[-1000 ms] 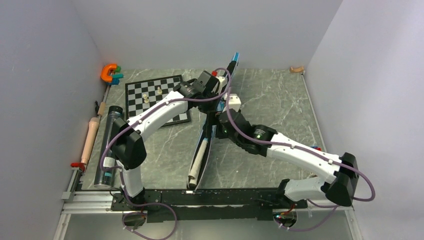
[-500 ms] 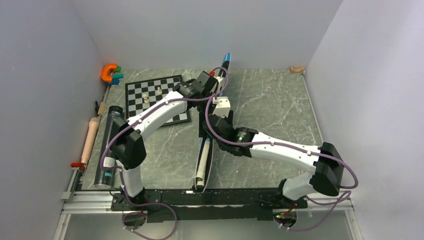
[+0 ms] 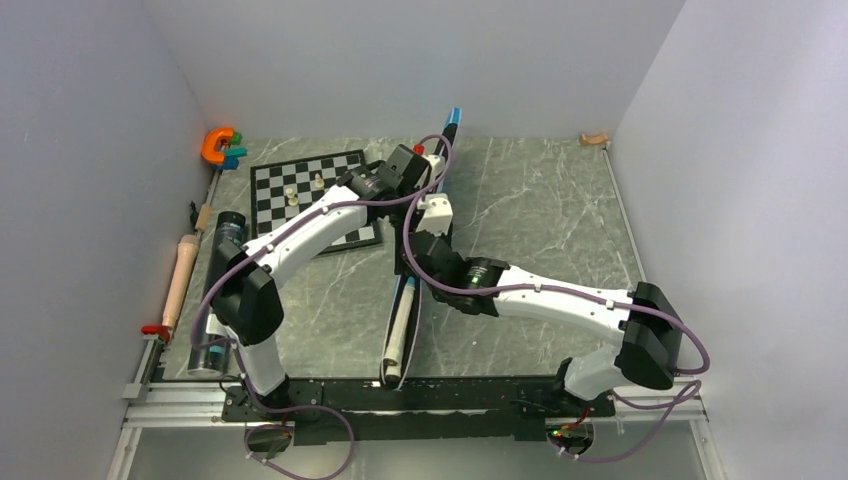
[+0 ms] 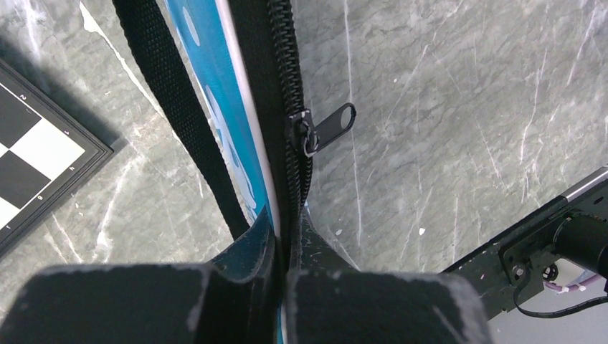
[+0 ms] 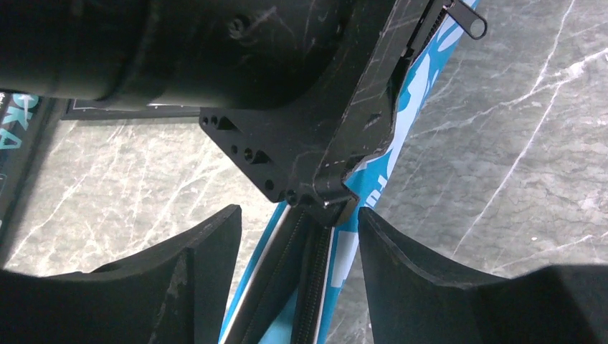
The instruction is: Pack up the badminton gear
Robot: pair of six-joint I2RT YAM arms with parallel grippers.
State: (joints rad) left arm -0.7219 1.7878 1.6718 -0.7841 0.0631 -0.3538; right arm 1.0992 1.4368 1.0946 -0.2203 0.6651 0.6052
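The blue bag (image 3: 447,135) stands on its edge across the table's middle. A beige racket handle (image 3: 399,335) lies inside its near end. My left gripper (image 3: 424,174) is shut on the bag's zipper edge (image 4: 285,179), just below the zipper pull (image 4: 328,128). My right gripper (image 3: 412,256) is open, its fingers either side of the bag's zipper (image 5: 305,287) without touching it, right under the left gripper's body (image 5: 308,107). The long black tube (image 3: 214,295) lies at the left edge. No shuttlecocks or racket frames show.
The chessboard (image 3: 310,195) with small pale pieces lies left of the bag and shows in the left wrist view (image 4: 32,154). An orange clamp (image 3: 217,144) sits at the back left. A beige stick (image 3: 180,275) lies along the left rail. The bag's black strap (image 4: 172,107) hangs beside it.
My right arm has moved a little left and its gripper has closed partway round the bag under the left gripper. The bag's far end has shifted a little to the left.
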